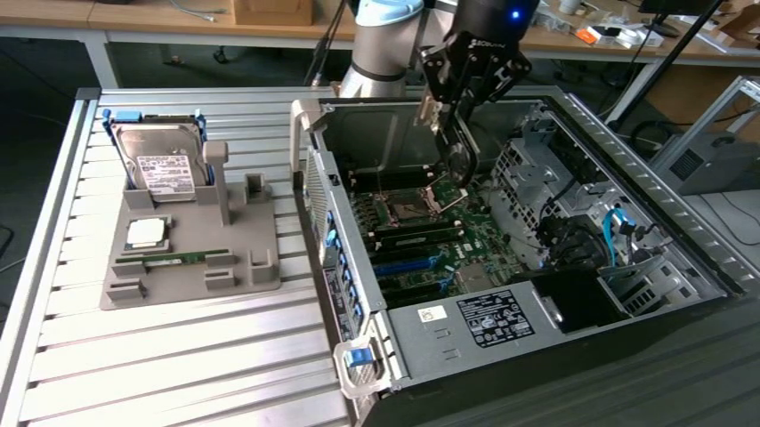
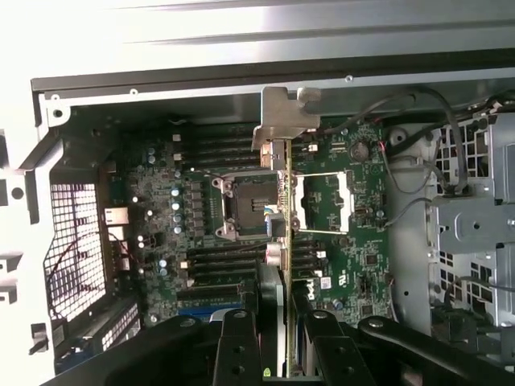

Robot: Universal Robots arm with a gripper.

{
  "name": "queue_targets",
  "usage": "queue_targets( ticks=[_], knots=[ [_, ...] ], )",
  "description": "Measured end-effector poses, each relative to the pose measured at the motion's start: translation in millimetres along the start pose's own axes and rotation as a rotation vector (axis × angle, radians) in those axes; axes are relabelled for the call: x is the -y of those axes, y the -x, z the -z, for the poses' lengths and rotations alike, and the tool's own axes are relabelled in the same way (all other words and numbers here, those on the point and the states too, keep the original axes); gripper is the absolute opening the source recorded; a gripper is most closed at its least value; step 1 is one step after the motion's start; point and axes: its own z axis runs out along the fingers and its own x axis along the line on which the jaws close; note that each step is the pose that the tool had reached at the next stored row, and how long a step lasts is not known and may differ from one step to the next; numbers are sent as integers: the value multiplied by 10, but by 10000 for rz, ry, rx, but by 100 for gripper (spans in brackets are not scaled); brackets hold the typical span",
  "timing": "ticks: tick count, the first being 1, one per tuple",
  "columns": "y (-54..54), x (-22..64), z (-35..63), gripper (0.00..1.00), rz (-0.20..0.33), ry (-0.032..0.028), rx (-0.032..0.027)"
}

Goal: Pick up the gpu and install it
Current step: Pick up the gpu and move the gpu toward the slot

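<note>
We are gripping the gpu (image 2: 287,201) edge-on, with the gripper (image 2: 280,326) clamped on both faces of its board and the silver bracket (image 2: 286,119) at the end farthest from the gripper. The card is hanging below the gripper inside the open case (image 1: 356,267), above the motherboard (image 1: 410,236), and looks unseated. Our judgement is that doing this well means holding the card plumb and squaring its edge to a slot. Room is looking tight. The drive cage (image 1: 529,169) and cables (image 2: 418,129) are crowding one side of the gripper, the CPU socket (image 2: 245,205) is sitting right under the card, and there is open air above.
</note>
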Motion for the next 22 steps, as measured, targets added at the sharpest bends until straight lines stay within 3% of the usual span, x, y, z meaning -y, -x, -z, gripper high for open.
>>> queue_targets(
  ticks=[22],
  knots=[
    [169,-9,-167,27,0,-9,0]
  ],
)
